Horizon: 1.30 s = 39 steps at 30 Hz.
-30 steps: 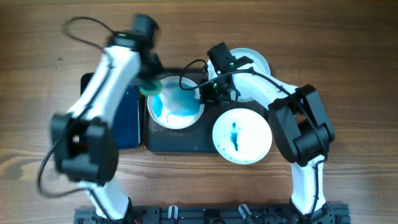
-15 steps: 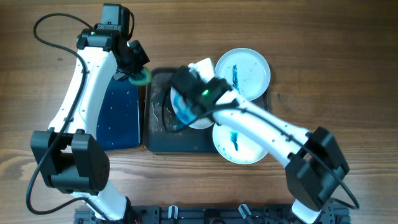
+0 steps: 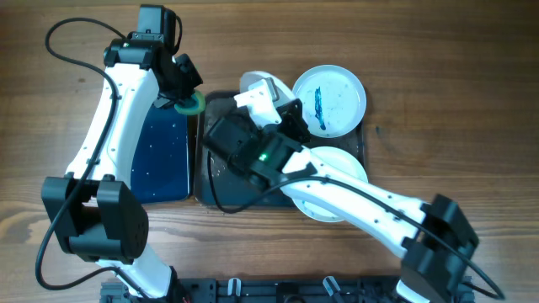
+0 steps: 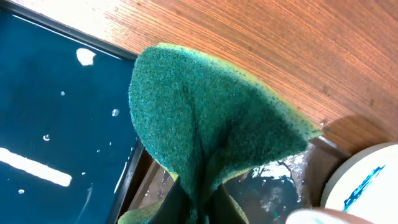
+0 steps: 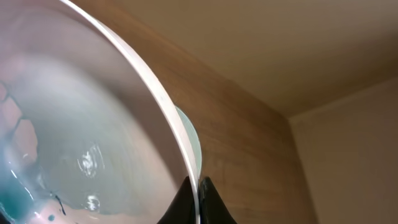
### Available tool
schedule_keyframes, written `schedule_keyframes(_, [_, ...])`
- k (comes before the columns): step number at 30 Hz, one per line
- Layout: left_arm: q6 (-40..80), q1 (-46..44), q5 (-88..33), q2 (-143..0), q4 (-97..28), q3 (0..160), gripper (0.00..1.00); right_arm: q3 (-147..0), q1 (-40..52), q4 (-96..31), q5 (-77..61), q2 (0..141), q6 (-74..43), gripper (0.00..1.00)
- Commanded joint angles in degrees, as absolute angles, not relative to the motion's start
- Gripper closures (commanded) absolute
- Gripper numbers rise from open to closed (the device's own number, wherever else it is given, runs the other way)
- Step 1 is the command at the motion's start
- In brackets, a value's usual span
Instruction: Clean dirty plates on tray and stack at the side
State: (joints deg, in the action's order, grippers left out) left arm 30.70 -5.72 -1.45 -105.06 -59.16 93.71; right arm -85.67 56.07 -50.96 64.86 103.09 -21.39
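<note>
Wooden table (image 3: 455, 67); plate (image 5: 74, 124) rim pinch wrist-only.

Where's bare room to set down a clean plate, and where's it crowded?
Bare table wood lies right of the far plate and left of the small blue tray. The left end of the large tray is free but wet. Crowded: the middle, where the right gripper holds a lifted plate and the left gripper a sponge.

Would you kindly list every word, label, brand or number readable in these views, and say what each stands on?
None can be read. The plates bear only blue paint smears, not writing; the tray and the green sponge show no lettering.
</note>
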Motion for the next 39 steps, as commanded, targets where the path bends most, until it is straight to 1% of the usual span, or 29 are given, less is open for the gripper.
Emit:
schedule_keyframes(1, [31.97,-5.93,-2.13,-105.16,-58.94,93.97,0.96,-85.78,53.28,-50.89,50.81,101.78,-28.05,0.96])
schedule_keyframes(2, [31.97,-5.93,-2.13,-105.16,-58.94,93.97,0.96,-85.23,52.29,-51.13,49.74,101.78,-31.68,0.96])
schedule_keyframes(4, [31.97,-5.93,-2.13,-105.16,-58.96,93.97,0.96,-84.90,51.13,-50.63,54.35,101.78,-32.82,0.96])
schedule_keyframes(6, [31.92,-5.93,-2.11,-105.16,-59.05,93.97,0.96,-85.12,51.53,-50.22,61.98,101.62,-30.98,0.96])
schedule_keyframes(7, [31.94,-5.82,-2.13,-105.16,-59.18,93.97,0.96,-85.17,51.57,-48.58,66.81,101.62,-27.83,0.96])
schedule_keyframes(8, [31.94,-5.65,-2.17,-105.16,-59.22,93.97,0.96,-85.17,51.55,-47.11,67.24,101.62,-24.60,0.95])
schedule_keyframes(10, [31.94,-5.61,-2.52,-105.16,-59.27,93.97,0.96,-85.14,51.51,-46.76,65.36,101.62,-24.05,0.96])
schedule_keyframes(11, [31.94,-5.61,-2.57,-105.16,-59.40,93.97,0.96,-85.14,51.46,-46.74,62.37,101.65,-24.03,0.96])
schedule_keyframes(13, [31.94,-5.61,-2.57,-105.16,-59.86,93.97,0.96,-85.03,50.50,-46.54,49.52,101.80,-26.22,0.96])
schedule_keyframes(16, [31.94,-5.61,-2.81,-105.16,-59.61,93.97,0.96,-83.79,47.48,-45.69,29.76,101.89,-35.09,0.96])
schedule_keyframes(19, [31.94,-5.63,-4.08,-105.16,-59.13,93.97,0.96,-79.20,43.46,-40.45,13.39,101.91,-41.91,0.96])
schedule_keyframes(24, [31.94,-5.67,-4.08,-105.16,-58.85,93.97,0.96,-71.40,41.08,-32.25,4.80,102.26,-46.59,0.96])
schedule_keyframes(28, [31.94,-5.67,-4.08,-105.16,-58.72,93.97,0.96,-69.63,40.21,-28.91,1.23,105.14,-46.48,0.96])
schedule_keyframes(29, [31.94,-5.67,-4.08,-105.16,-58.67,93.97,0.96,-69.63,40.21,-28.86,0.78,105.60,-46.50,0.94])
schedule_keyframes(30, [31.94,-5.67,-4.08,-105.16,-58.61,93.97,0.96,-69.63,40.21,-28.91,-0.14,106.45,-46.44,0.89])
schedule_keyframes(32, [31.94,-5.67,-4.08,-105.16,-58.61,93.97,0.96,-69.69,39.92,-28.21,-1.37,106.76,-44.03,0.75])
schedule_keyframes(33, [31.94,-5.67,-4.08,-105.16,-58.59,93.97,0.96,-70.17,39.31,-27.88,-2.24,106.74,-41.93,0.66])
schedule_keyframes(34, [31.94,-5.72,-4.08,-105.16,-58.54,93.97,0.96,-70.52,38.54,-27.86,-3.49,106.76,-39.97,0.61])
schedule_keyframes(36, [31.94,-5.78,-4.08,-105.16,-58.50,93.97,0.96,-70.91,36.97,-27.86,-5.87,106.76,-36.73,0.57])
schedule_keyframes(39, [31.94,-5.78,-4.05,-105.16,-58.08,93.97,0.96,-72.90,33.45,-27.75,-11.57,108.22,-26.70,0.57])
